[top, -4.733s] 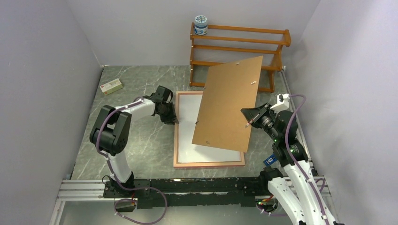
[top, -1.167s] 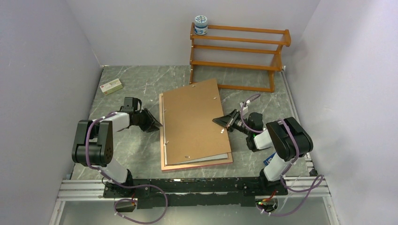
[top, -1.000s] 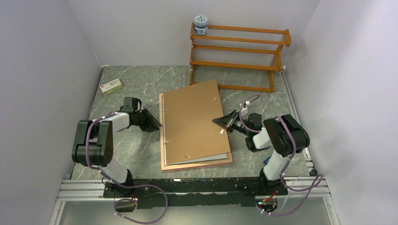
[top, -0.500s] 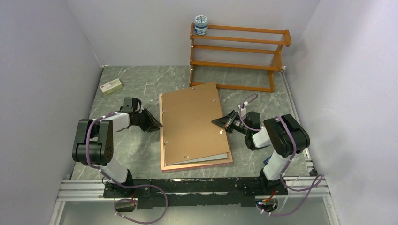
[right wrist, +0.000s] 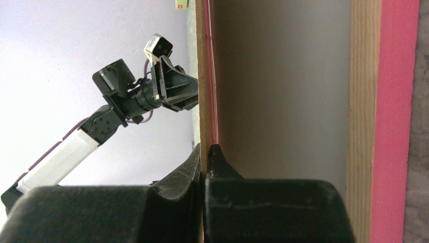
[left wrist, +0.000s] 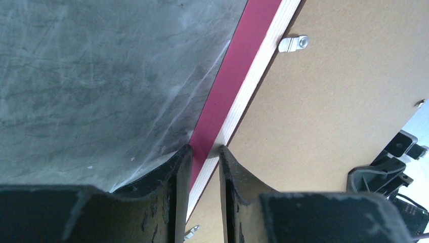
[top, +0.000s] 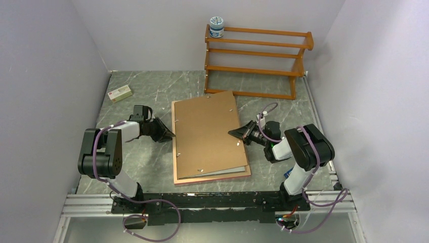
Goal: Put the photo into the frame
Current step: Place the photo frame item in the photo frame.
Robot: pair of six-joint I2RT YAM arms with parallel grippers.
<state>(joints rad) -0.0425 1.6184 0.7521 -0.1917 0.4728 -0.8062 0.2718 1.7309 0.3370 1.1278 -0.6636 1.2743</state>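
Observation:
The frame (top: 212, 178) lies face down on the table, its pale wood back up. A brown fibreboard panel (top: 207, 131) slants over it, slightly skewed, its right edge still held up. The photo shows only as a thin white strip (top: 231, 171) at the panel's near edge. My left gripper (top: 169, 135) is shut on the frame's left edge; in the left wrist view its jaws (left wrist: 202, 149) straddle the pink side (left wrist: 238, 66), beside the panel (left wrist: 344, 91). My right gripper (top: 233, 133) is shut on the panel's right edge (right wrist: 204, 76), jaws (right wrist: 205, 147) pinched, above the photo's shaded white back (right wrist: 278, 101) and the frame rail (right wrist: 399, 101).
An orange-brown wooden rack (top: 258, 55) stands at the back wall with a blue-and-white jar (top: 216, 27) on its top left. A small box (top: 120, 93) lies at the far left. Walls close in on both sides.
The panel, held high and tilted 4.7 s ago, has come down over the frame. In the last second its right side sank and turned slightly straighter. The left arm moved left, then stayed still.

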